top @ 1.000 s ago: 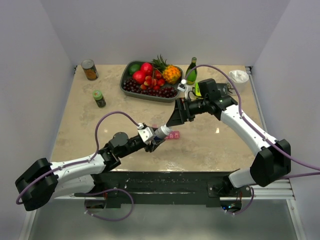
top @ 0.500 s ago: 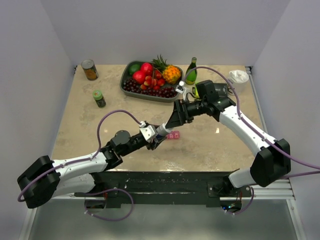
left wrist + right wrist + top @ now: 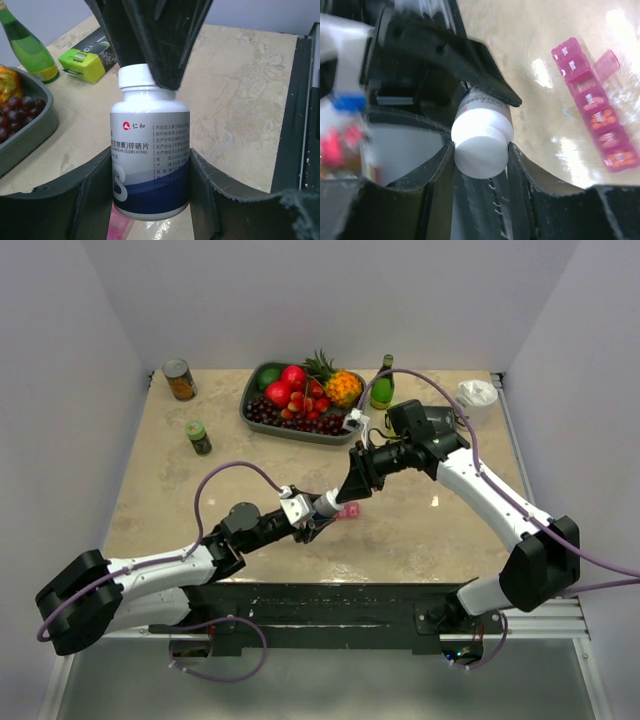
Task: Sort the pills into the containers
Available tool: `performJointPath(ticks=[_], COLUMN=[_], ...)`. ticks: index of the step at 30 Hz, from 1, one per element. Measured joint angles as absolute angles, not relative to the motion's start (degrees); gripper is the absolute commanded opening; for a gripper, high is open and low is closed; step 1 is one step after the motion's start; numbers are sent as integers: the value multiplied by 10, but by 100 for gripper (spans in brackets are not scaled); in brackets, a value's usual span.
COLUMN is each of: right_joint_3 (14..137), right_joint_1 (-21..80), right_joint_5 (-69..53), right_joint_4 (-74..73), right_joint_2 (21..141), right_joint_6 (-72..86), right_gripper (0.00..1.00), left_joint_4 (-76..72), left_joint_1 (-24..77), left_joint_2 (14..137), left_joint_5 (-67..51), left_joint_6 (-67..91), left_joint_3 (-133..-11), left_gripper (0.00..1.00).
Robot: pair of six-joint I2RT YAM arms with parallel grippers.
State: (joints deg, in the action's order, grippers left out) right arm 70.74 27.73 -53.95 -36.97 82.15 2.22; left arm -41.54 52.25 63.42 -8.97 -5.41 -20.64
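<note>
The left fingers [image 3: 90,192] are clamped on the sides of the white pill bottle [image 3: 149,155], low on its body, label facing out. The right gripper [image 3: 480,156] has met it from the far end, its fingers [image 3: 440,170] pressed to either side of the white cap [image 3: 481,142]. So this looks like the uncapping step.

To do it well, the twist should run about the bottle's own axis, with no sideways pull. The left gripper [image 3: 150,175] has to hold firm so the bottle does not spin along with the cap. Once the cap is loose, lift it straight off, mouth kept up, or pills could scatter over the bench [image 3: 240,90].

The pink containers [image 3: 600,117] lie on the bench just off to the side of the right fingers and partly under the left ones. One lid is flipped open, and orange pills show in several cells.
</note>
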Motion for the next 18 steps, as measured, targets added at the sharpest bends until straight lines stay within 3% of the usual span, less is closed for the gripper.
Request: performJointPath(ticks=[7, 10, 12, 14, 15, 18], right_joint_3=[816, 818, 820, 822, 823, 823], right_joint_1=[336, 366, 378, 383, 383, 386], right_joint_5=[-542, -515, -501, -493, -491, -490], right_joint_4=[-626, -674, -689, -692, -692, -679], right_joint_2=[841, 832, 832, 832, 832, 832], right_joint_6=[-472, -605, -645, -661, -662, -636], right_gripper=[0, 3, 26, 37, 57, 78], left_joint_4=[-460, -466, -465, -465, -466, -468], left_joint_1=[521, 521, 521, 520, 519, 518], left_joint_2=[616, 623, 628, 629, 629, 629], left_joint_5=[-197, -240, -255, -258, -258, -255], left_joint_6=[-20, 4, 15, 20, 20, 20], left_joint_3=[-175, -170, -169, -169, -169, -167], left_gripper=[0, 0, 0, 0, 0, 0])
